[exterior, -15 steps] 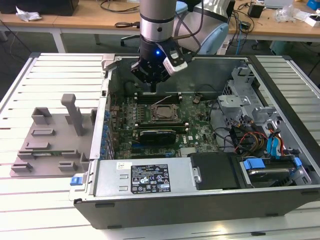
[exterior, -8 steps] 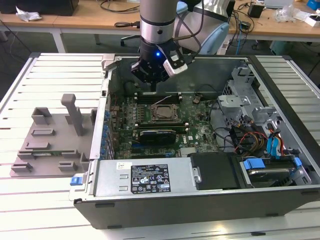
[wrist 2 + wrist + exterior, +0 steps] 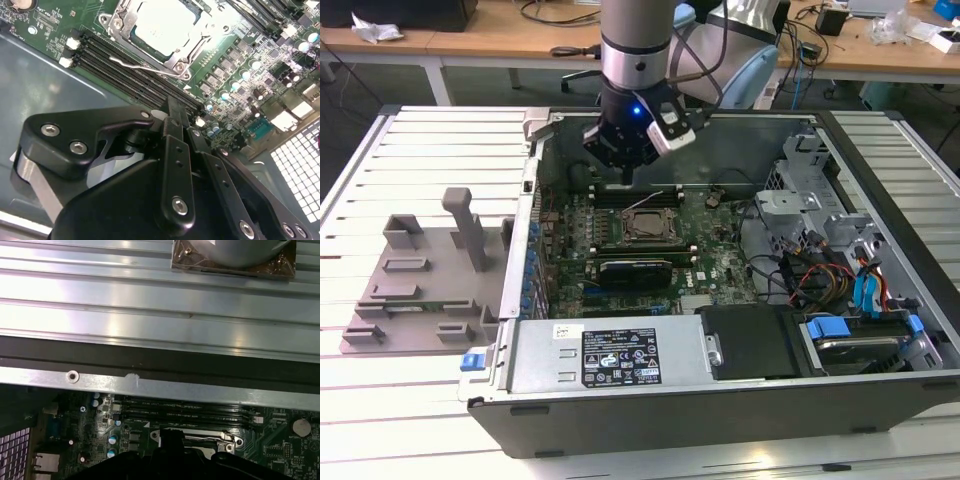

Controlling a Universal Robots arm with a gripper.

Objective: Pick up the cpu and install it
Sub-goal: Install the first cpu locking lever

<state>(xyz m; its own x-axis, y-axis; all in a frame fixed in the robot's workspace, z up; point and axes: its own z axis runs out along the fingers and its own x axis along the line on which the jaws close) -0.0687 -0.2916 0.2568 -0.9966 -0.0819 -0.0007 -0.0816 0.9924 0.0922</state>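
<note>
The cpu (image 3: pixel 646 226) lies flat in the motherboard socket inside the open computer case (image 3: pixel 620 400), its silvery top facing up. In the second wrist view the cpu (image 3: pixel 161 21) shows as a pale square inside the metal socket frame, and the thin wire lever (image 3: pixel 142 67) stands off beside it. My gripper (image 3: pixel 626 180) hangs just behind the socket, over the memory slots. Its two black fingers (image 3: pixel 176 150) are pressed together with nothing between them, and the gripper (image 3: pixel 173 107) tip stays clear of the cpu.
A grey plastic fixture tray (image 3: pixel 420 280) sits on the slatted table at the exterior view's left. Memory slots (image 3: pixel 130 75) run beside the socket. A black card (image 3: pixel 635 270) lies in front of it. Drive cages and cables (image 3: pixel 830 270) crowd the right. My arm's base rests on the slats.
</note>
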